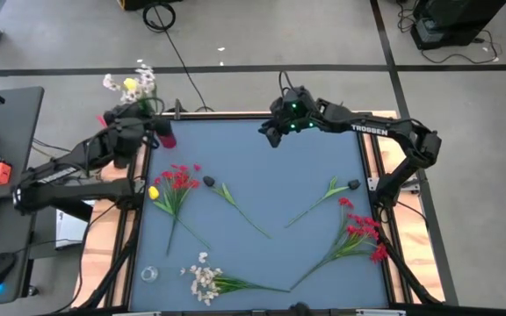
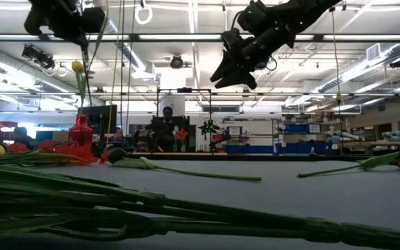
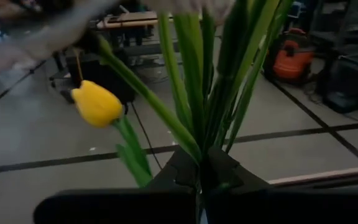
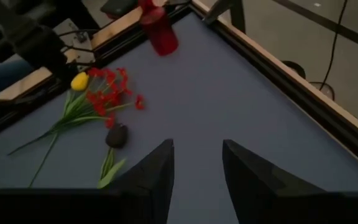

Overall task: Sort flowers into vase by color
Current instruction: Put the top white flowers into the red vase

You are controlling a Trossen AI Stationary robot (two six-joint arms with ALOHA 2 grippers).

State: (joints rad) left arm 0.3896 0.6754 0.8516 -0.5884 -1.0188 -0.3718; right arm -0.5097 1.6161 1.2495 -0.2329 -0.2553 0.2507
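1. Left gripper point(image 1: 145, 125): raised over the far left corner of the blue table top point(image 1: 262, 175), fingers pressed together on a bunch of green stems carrying white blossoms point(image 1: 140, 77); the blooms hang out beyond the table's far edge.
2. Small glossy red vase point(image 1: 167, 134): at the far left corner, just beside the left gripper. Whether it stands upright cannot be told from above; the low view shows it upright.
3. Red spray with a yellow tulip point(image 1: 173, 183): lying near the left edge, stems pointing toward the near edge.
4. Dark-budded flower point(image 1: 211, 183): lying just right of that red spray, its stem running toward the table's middle.
5. White blossom cluster point(image 1: 205, 279): lying at the near edge, left of centre, stem pointing right.
6. Right gripper point(image 1: 272, 134): raised above the far edge near its middle, fingers point(image 4: 154, 174) spread and holding nothing.
7. Second dark-budded flower point(image 1: 351, 184): lying near the right edge.
8. Red sprays point(image 1: 363, 233): lying by the right edge toward the near right corner.
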